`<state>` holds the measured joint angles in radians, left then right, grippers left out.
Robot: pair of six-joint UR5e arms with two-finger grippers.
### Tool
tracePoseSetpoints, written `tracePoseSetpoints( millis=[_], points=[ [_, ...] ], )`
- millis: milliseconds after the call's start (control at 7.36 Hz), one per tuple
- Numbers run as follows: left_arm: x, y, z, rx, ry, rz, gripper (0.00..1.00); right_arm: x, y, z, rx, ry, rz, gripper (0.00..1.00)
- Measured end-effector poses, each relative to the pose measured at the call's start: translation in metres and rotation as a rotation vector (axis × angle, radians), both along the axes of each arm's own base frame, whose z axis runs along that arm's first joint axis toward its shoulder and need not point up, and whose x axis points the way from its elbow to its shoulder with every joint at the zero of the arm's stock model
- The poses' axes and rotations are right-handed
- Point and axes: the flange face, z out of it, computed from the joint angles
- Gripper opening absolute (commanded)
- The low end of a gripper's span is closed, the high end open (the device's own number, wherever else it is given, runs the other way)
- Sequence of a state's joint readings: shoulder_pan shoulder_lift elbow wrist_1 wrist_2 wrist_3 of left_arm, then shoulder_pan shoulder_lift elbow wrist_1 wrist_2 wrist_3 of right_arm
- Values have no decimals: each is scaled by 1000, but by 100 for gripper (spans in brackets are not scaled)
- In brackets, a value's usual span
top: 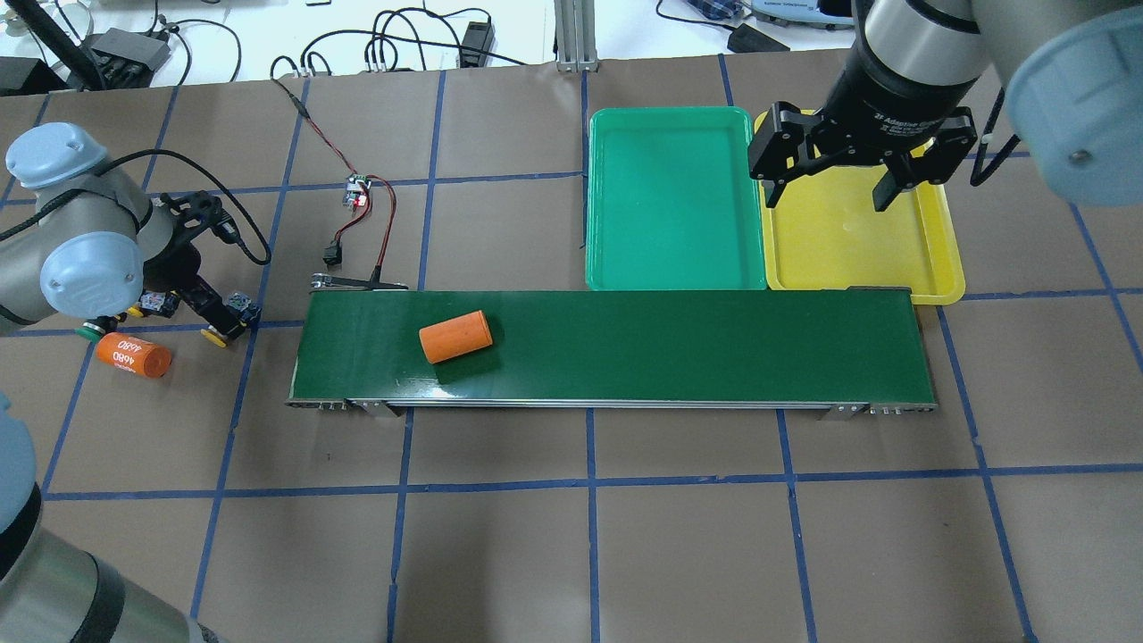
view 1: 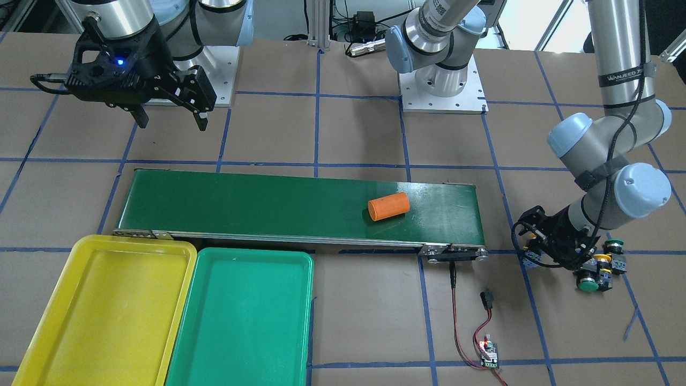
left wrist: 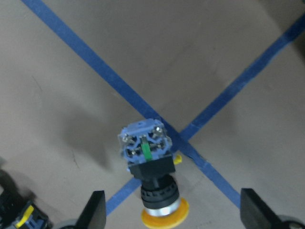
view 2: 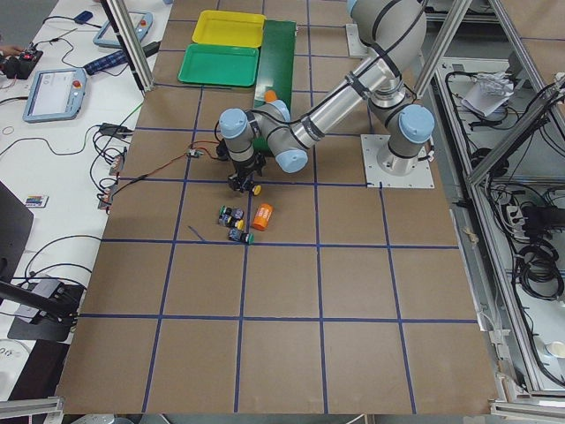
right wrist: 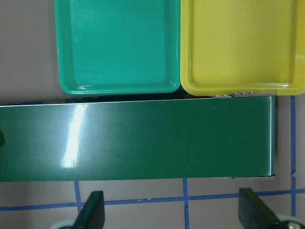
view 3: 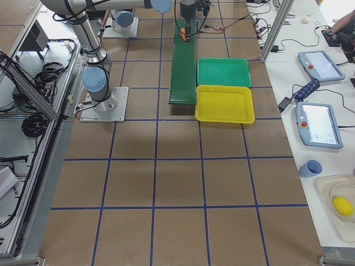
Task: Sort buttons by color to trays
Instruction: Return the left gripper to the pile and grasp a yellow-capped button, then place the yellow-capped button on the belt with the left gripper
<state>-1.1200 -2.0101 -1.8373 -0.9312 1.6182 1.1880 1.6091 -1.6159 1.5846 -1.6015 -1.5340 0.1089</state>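
The robot has two arms made of shiny silver tubes. The left arm (view 1: 616, 48) has round light-blue caps (view 1: 641, 190) on its bends. A thin black cable (view 1: 636, 110) runs along it, tied on with black straps. One strap (view 1: 624, 76) has white letters that start "WANJEED". The right arm (view 1: 115, 16) is silver with light blue too. The left arm stands on a flat square silver plate (view 1: 442, 99) with little screws near its edge. The right gripper (top: 830, 201) is black and chunky, with white words that begin "2F Adaptive" and a small blue light (view 1: 119, 61). The left gripper (left wrist: 172, 212) is black too, with flat dark fingers (left wrist: 95, 210).
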Motion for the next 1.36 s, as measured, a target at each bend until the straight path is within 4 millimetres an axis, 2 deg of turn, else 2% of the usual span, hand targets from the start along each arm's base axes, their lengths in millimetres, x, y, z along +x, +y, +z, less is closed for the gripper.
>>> tracePoseSetpoints(
  millis=[136,272,544,952,1088,1224,1359],
  points=[
    [0,-5,-11,-17,-9,26,100,0,0,0,-1,0,0,100],
    [-1,-7,-18,-26,-12,53,83,0,1,1,-1,0,1,100],
    [-8,-6,-22,-26,-9,92,0,0,0,0,0,0,2,100],
    [-11,-4,-8,-35,-15,105,0,0,0,0,2,0,3,100],
    [-13,-3,5,-39,-15,102,0,0,0,0,2,0,3,100],
    [-29,-1,27,-47,-11,77,0,0,0,-1,3,0,2,100],
    [-65,0,52,-61,-5,9,0,0,0,-1,4,0,2,100]
  ],
)
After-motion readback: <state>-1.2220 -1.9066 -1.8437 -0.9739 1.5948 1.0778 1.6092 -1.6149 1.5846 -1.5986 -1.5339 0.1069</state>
